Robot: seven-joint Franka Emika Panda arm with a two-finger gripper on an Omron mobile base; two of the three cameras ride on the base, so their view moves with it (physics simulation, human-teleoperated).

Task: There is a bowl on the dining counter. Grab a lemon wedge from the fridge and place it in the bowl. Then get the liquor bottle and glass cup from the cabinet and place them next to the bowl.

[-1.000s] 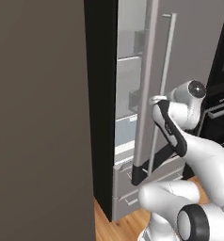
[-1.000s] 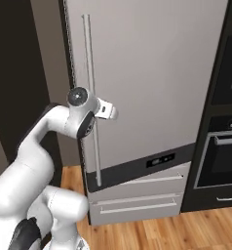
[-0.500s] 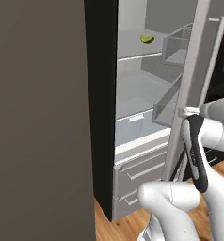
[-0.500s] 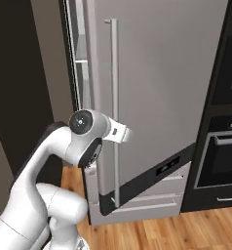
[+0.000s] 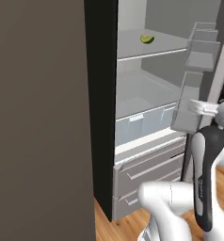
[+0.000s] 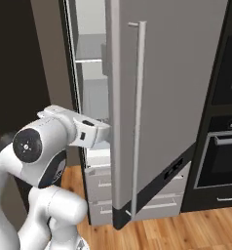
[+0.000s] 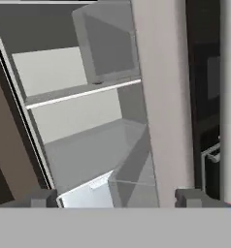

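Hand view: two dark fingertips poking up at bottom edge, wide apart, nothing between them; gripper open. Fridge interior ahead, door edge running down just right of centre. Left base view: lemon wedge on upper fridge shelf, near back, small and hard to make out beyond a yellow-green blob. Well above and inward of the hand, which sits at door's inner side by door bins; fingers cut off there by arm. Right base view: door swung partly open, hiding most of interior; bar handle free, hand just beside door's open edge.
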